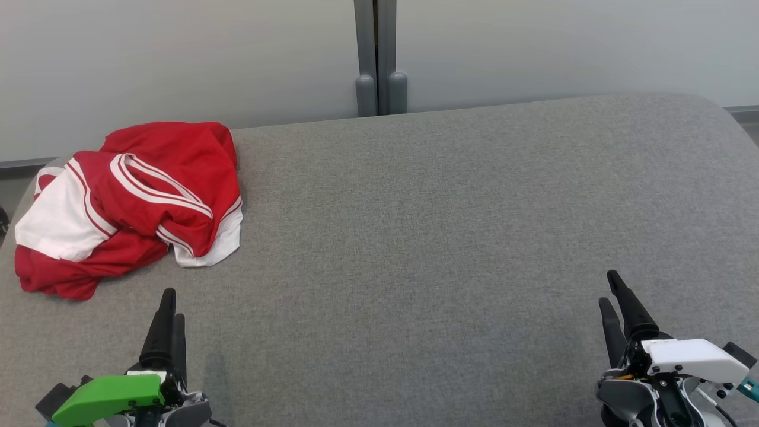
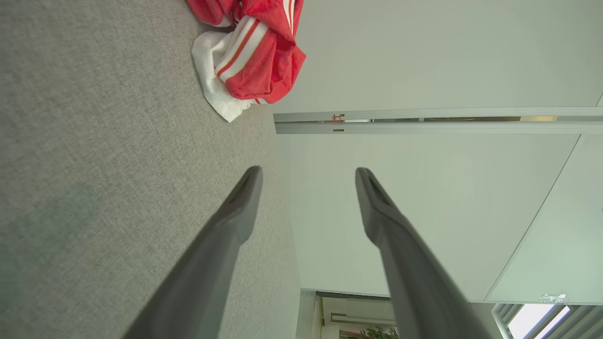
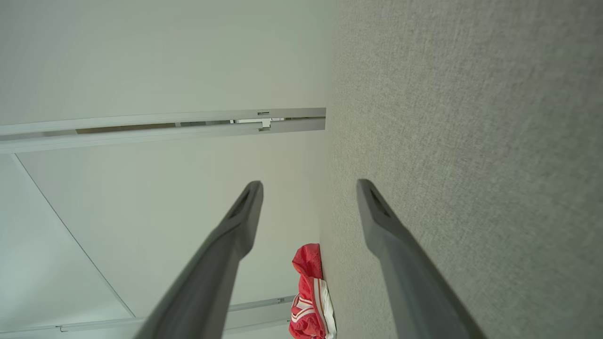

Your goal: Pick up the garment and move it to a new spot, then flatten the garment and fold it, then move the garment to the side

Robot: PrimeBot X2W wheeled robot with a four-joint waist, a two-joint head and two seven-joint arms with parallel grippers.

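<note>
A crumpled red and white garment [image 1: 127,201] with white stripe trim lies at the far left of the grey fabric table [image 1: 445,237]. In the left wrist view the garment [image 2: 249,52] sits at the top, well beyond the fingers. The right wrist view catches the garment [image 3: 311,296] small at the bottom. My left gripper [image 1: 172,305] hovers above the table at the near left, open and holding nothing, a short way in front of the garment. At the near right my right gripper [image 1: 611,290] stands open, far from the cloth.
A pale wall with a grey vertical post [image 1: 379,59] rises behind the table's far edge. The table's corners are rounded, and the garment lies close to the left edge.
</note>
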